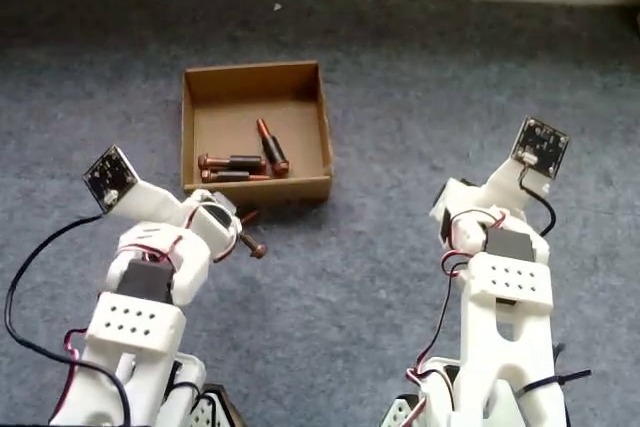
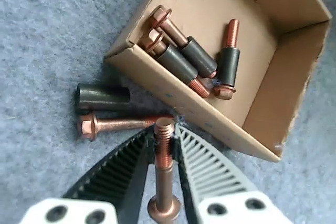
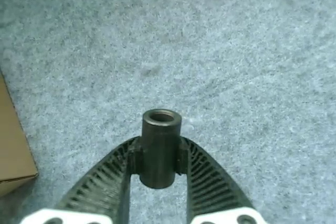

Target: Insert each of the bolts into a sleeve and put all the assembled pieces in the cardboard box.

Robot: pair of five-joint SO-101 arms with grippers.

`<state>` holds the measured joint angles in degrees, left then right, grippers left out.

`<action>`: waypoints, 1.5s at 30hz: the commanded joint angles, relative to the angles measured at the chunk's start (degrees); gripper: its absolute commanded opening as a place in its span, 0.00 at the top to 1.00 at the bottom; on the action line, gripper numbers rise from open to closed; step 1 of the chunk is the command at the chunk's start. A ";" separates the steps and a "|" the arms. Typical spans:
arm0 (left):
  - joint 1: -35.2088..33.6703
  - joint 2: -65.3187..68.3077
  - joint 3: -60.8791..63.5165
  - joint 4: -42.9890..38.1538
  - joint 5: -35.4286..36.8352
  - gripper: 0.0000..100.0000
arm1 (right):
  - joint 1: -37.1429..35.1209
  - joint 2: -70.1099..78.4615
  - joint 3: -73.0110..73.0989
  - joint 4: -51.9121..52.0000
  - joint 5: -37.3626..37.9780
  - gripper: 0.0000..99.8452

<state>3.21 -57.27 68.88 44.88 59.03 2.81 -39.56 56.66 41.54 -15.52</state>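
Observation:
The open cardboard box lies on the carpet with three bolt-and-sleeve pieces inside, seen close up as assembled pieces in the left wrist view. My left gripper is just outside the box's near wall, shut on a copper bolt whose threaded tip points at the box. Beside it on the carpet lie a loose bolt and a loose dark sleeve. My right gripper is off to the right over bare carpet, shut on a dark sleeve held with its bore facing out.
Grey carpet covers the whole work area. A corner of the box shows at the edge of the right wrist view. The two arms stand apart, with open carpet between them.

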 commanded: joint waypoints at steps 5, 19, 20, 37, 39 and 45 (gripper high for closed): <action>0.92 -13.14 0.92 4.57 0.26 0.63 | -0.48 -1.89 -0.40 -1.19 0.18 1.00; 0.57 -13.32 0.40 4.84 -34.46 0.91 | -0.48 -1.71 -0.40 -1.19 0.18 1.00; 0.48 -13.32 0.48 4.92 -38.33 0.91 | -0.48 -1.71 -0.40 -1.19 0.18 1.00; 2.68 -5.93 -15.34 18.11 -73.93 0.91 | -0.48 -1.71 -0.40 -1.19 0.18 1.00; 3.91 0.22 -19.38 19.78 -77.80 0.91 | -0.48 -1.71 -0.40 -1.19 0.18 1.00; 4.35 19.47 -31.25 26.02 -99.34 0.91 | -0.48 -1.71 -0.40 -1.19 0.18 1.00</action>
<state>6.73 -48.92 46.55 67.03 -26.07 2.81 -39.56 56.66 41.54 -15.52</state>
